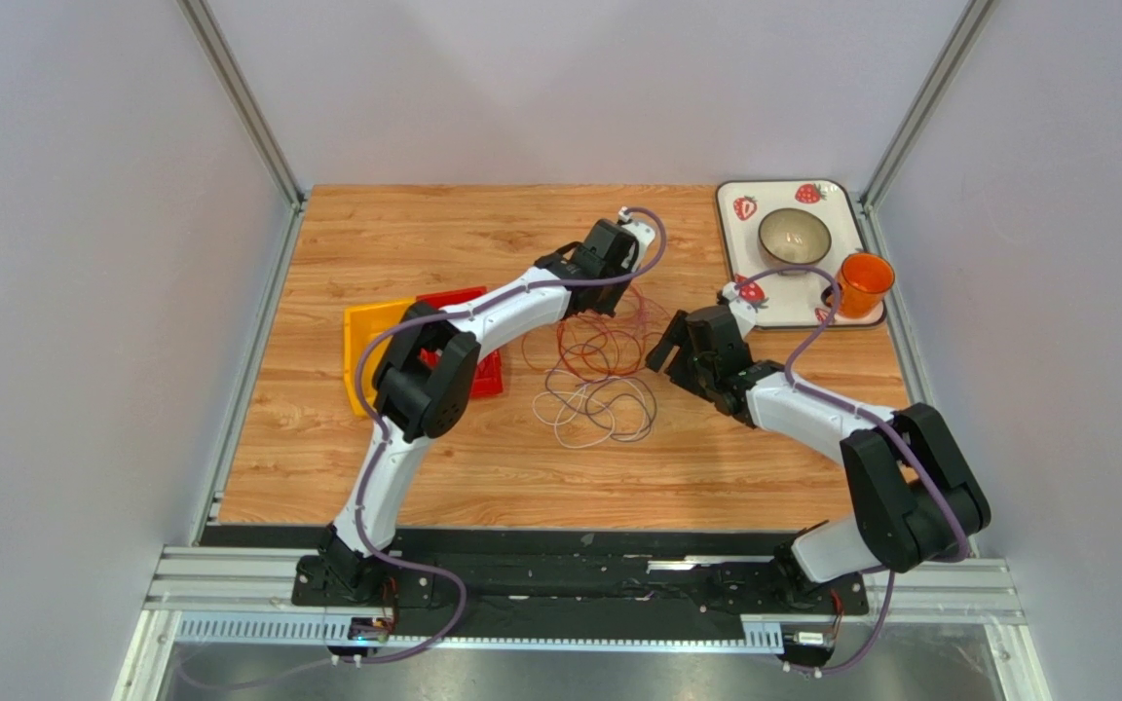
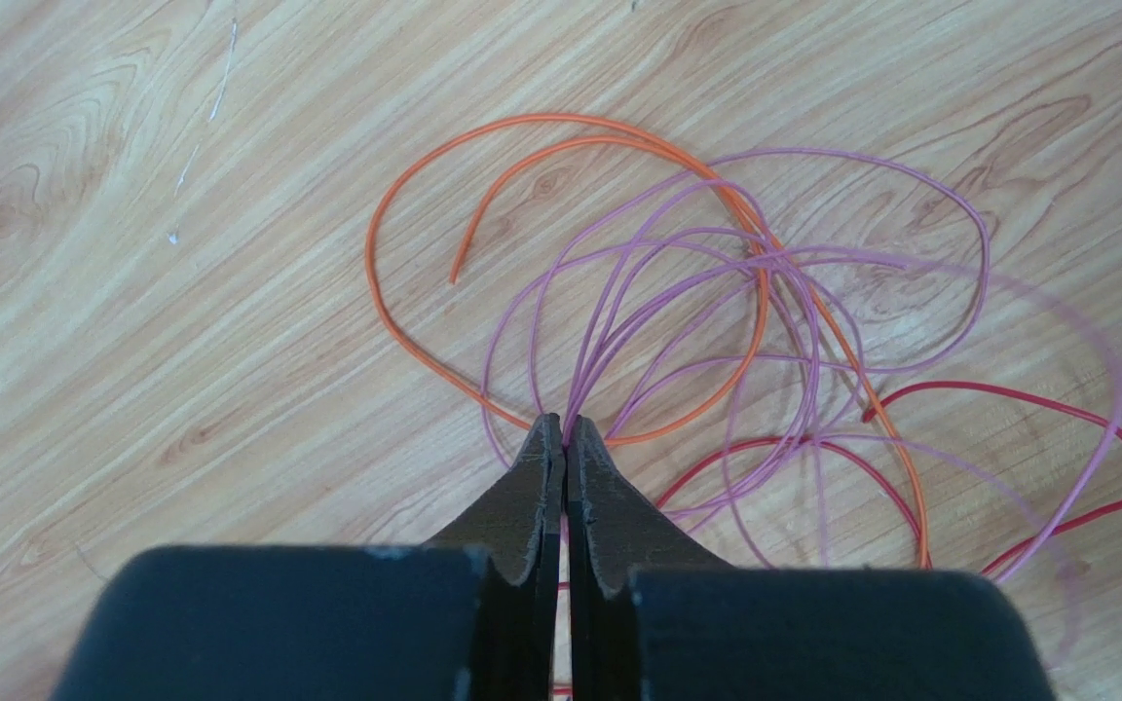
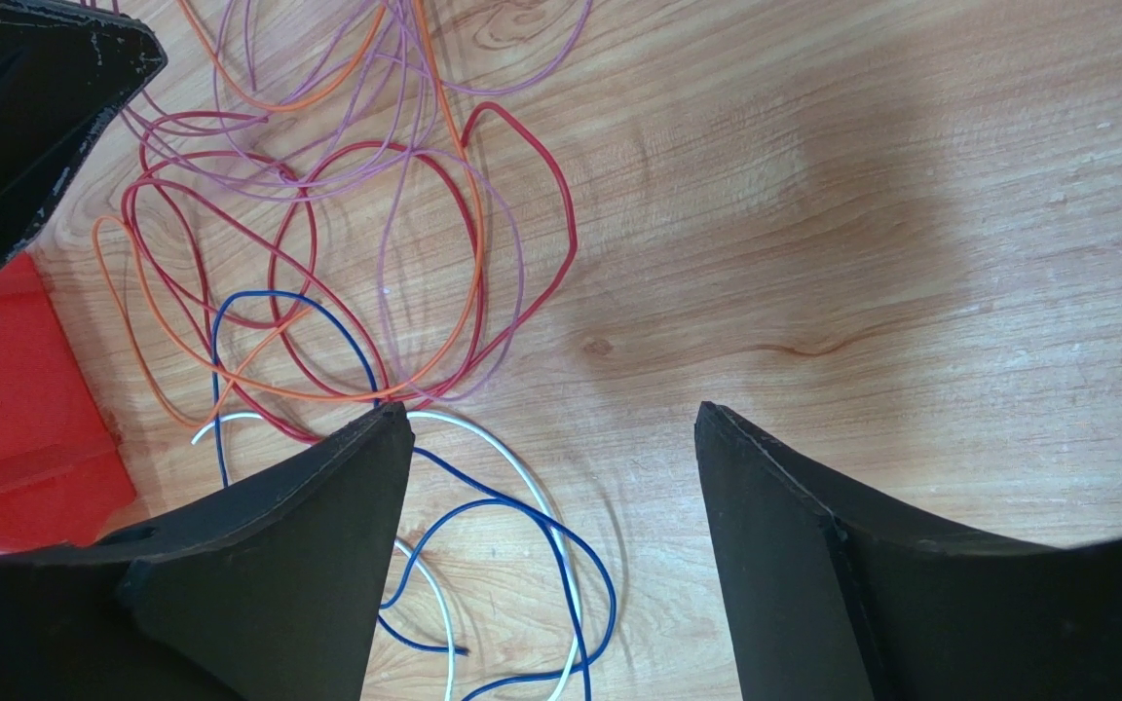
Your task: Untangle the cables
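The cables (image 1: 596, 377) lie in one loose tangle at the middle of the wooden table (image 1: 326, 459), between the two arms in the overhead view. The left wrist view shows the upper part of the heap. A purple cable (image 2: 775, 260) loops many times across the centre and right of the frame. An orange cable (image 2: 371, 270) arcs round its left side, and a red cable (image 3: 570, 241) threads through both. In the lower part of the right wrist view, a blue cable (image 3: 611, 584) and a white cable (image 3: 523, 460) cross each other.

The left gripper (image 2: 564, 431) has its jaws pressed together. Several purple strands converge exactly at its tips, so it appears to be pinching that cable a little above the wood. The right gripper (image 3: 552, 416) hovers with its jaws wide apart at the right edge of the heap, and it holds nothing.

The step in hand looks like the first grasp of one strand to separate it. The next move probably calls for a slow lift or pull away from the pile. The open gripper would likely need to pin or catch the others, since the orange and red loops cross the purple one and may drag along. A red tray (image 1: 482, 373) and a yellow tray (image 1: 365, 343) sit left of the tangle.
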Controlling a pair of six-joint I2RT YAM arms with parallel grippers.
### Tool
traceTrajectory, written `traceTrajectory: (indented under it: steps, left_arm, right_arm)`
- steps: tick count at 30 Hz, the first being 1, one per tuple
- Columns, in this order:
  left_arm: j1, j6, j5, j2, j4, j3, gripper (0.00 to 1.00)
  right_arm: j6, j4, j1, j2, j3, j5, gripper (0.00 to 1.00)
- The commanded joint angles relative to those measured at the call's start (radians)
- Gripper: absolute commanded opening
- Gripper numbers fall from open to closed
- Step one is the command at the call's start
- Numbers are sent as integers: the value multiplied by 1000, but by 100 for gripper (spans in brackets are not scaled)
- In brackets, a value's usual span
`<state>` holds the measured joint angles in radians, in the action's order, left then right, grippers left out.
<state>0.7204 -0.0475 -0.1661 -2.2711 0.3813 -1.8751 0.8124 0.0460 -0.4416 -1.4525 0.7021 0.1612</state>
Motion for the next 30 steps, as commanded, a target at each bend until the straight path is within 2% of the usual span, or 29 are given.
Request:
traceTrajectory:
  steps: [1, 13, 21, 27, 30]
  left_arm:
    - [5, -21, -10, 37, 4, -50, 0]
    - [7, -31, -92, 330, 166, -171, 0]
    - [34, 9, -203, 514, 211, -177, 0]
    - [45, 72, -300, 597, 229, -220, 0]
    - [45, 96, -280, 605, 240, -278, 0]
  right_arm:
    - [-15, -37, 4, 0, 36, -2, 75]
    - [-15, -37, 4, 9, 27, -5, 75]
    - [-16, -72, 3, 15, 19, -8, 75]
    - [-16, -74, 4, 15, 19, -9, 75]
    - [-16, -74, 3, 14, 19, -9, 75]
